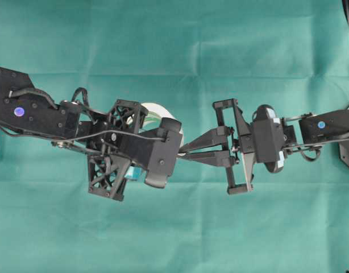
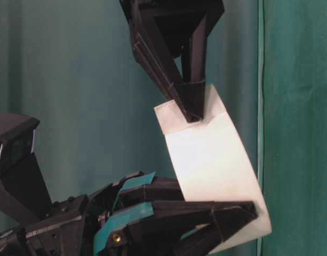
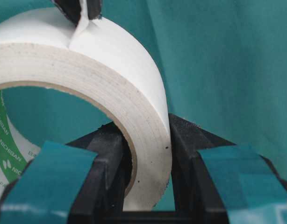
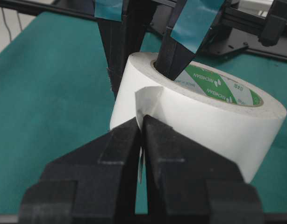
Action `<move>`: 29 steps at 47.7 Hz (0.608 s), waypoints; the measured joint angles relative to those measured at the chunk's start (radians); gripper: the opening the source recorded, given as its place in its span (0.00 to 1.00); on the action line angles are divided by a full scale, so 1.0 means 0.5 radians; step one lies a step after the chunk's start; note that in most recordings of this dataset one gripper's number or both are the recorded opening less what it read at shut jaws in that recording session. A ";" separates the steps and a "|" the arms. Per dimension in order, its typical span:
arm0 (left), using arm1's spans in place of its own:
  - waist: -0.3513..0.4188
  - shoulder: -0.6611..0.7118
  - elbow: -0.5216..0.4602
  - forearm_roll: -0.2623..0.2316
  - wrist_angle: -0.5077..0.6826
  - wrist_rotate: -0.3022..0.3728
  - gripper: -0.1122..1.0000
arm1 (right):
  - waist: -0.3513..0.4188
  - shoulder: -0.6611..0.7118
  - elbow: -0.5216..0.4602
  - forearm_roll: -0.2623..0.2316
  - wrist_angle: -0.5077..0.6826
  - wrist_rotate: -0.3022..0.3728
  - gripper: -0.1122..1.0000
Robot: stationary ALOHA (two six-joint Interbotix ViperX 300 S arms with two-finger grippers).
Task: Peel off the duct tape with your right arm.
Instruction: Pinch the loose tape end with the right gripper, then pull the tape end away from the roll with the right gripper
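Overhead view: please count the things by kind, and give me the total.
Black robot grippers: 2, the left gripper clamping the roll wall and the right gripper pinching the loose strip end
White ring-shaped duct tape roll with green-printed inner core: 1
Teal-green table cloth: 1
Total: 4

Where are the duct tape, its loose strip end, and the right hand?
duct tape [image 4: 213, 116]: right wrist view, white outer wall of the roll.
loose strip end [image 2: 169, 117]: table-level view, lifted white tab beside the fingertips.
right hand [image 4: 141, 126]: right wrist view, between its fingertips, pinching the strip.
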 measured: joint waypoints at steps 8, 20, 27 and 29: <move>0.018 0.000 -0.003 0.000 0.012 0.000 0.29 | 0.000 0.000 0.003 0.000 0.000 0.003 0.02; 0.025 0.000 -0.003 0.000 0.031 0.000 0.29 | 0.015 0.000 0.000 0.003 0.000 0.003 0.02; 0.028 0.000 -0.003 -0.003 0.040 -0.015 0.29 | 0.031 0.000 0.000 0.003 0.000 0.003 0.02; 0.031 0.000 0.000 0.000 0.043 -0.028 0.29 | 0.031 0.003 0.000 0.003 0.000 0.003 0.02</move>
